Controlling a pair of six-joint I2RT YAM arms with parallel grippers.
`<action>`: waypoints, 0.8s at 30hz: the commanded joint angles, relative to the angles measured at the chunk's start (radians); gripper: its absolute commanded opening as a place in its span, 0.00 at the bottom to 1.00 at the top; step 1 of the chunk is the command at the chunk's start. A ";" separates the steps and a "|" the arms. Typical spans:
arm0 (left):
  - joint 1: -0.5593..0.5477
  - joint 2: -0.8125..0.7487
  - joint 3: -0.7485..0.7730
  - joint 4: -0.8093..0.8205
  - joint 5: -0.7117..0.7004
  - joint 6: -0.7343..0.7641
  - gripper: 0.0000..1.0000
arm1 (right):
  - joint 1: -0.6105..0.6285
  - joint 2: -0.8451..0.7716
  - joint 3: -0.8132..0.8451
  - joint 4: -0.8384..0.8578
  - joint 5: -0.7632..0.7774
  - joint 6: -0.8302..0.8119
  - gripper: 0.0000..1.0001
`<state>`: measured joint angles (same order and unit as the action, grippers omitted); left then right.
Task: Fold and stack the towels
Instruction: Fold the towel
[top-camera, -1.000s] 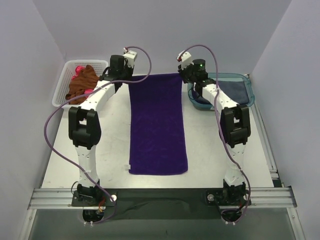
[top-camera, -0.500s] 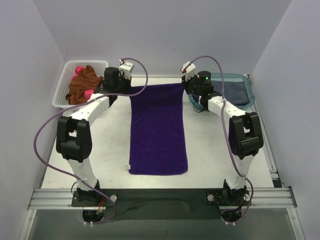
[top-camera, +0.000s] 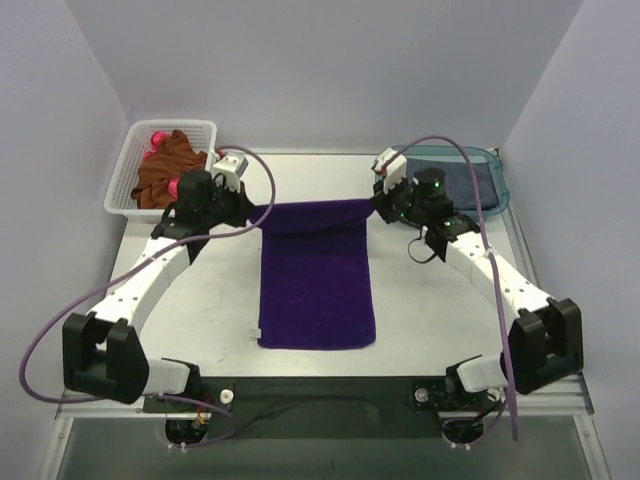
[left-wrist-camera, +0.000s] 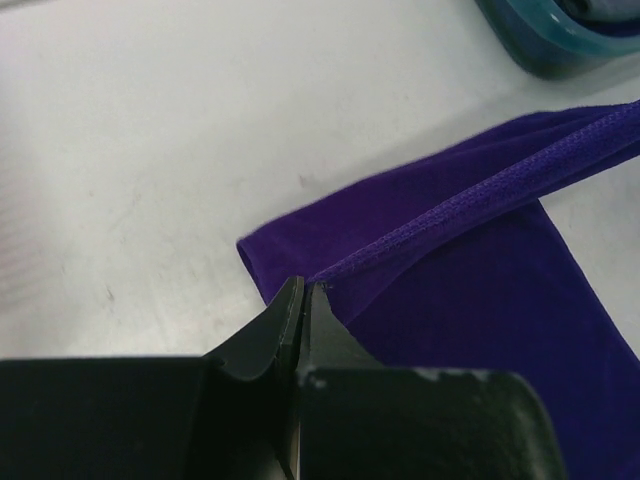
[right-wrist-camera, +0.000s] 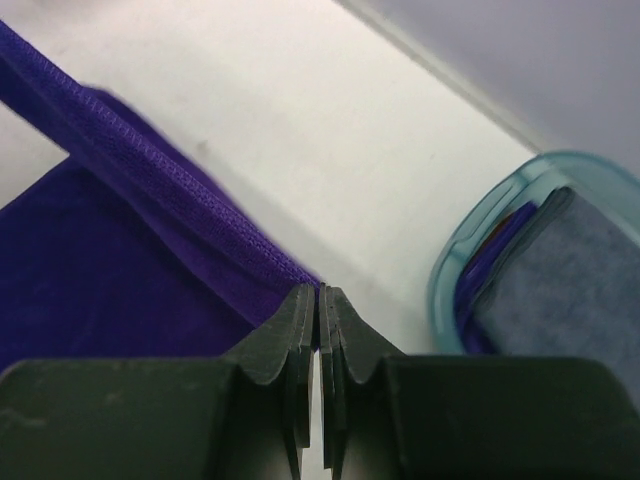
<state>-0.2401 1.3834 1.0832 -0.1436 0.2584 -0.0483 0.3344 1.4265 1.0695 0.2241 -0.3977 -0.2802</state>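
Purple towel (top-camera: 317, 300) lies flat on the table (top-camera: 420, 310), nearer than both pincers, with its far edge lifted between them. Left gripper (left-wrist-camera: 303, 292) pinches one far corner, right gripper (right-wrist-camera: 318, 293) the other. Beyond the left: basket (top-camera: 118, 192) with rust-brown towel (top-camera: 165, 170). Beyond the right: tub (top-camera: 501, 186) with blue-grey towel (right-wrist-camera: 560, 285).

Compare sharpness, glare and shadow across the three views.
Top external: soft even light, sharp, no glare. Left wrist: stitched hem of the deep purple cloth towel is crisp by the left tool. Right wrist: hem blurs towards top-left, shadow beneath it.
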 joint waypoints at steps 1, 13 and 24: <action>0.016 -0.110 -0.092 -0.077 0.044 -0.048 0.00 | 0.024 -0.113 -0.075 -0.189 0.059 0.018 0.00; -0.013 -0.359 -0.377 -0.218 0.136 -0.197 0.00 | 0.123 -0.405 -0.339 -0.459 0.083 0.199 0.00; -0.024 -0.213 -0.493 -0.234 0.160 -0.254 0.00 | 0.126 -0.210 -0.387 -0.537 -0.052 0.398 0.00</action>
<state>-0.2687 1.1511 0.5838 -0.3645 0.4576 -0.3027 0.4664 1.1763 0.6762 -0.2333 -0.4461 0.0471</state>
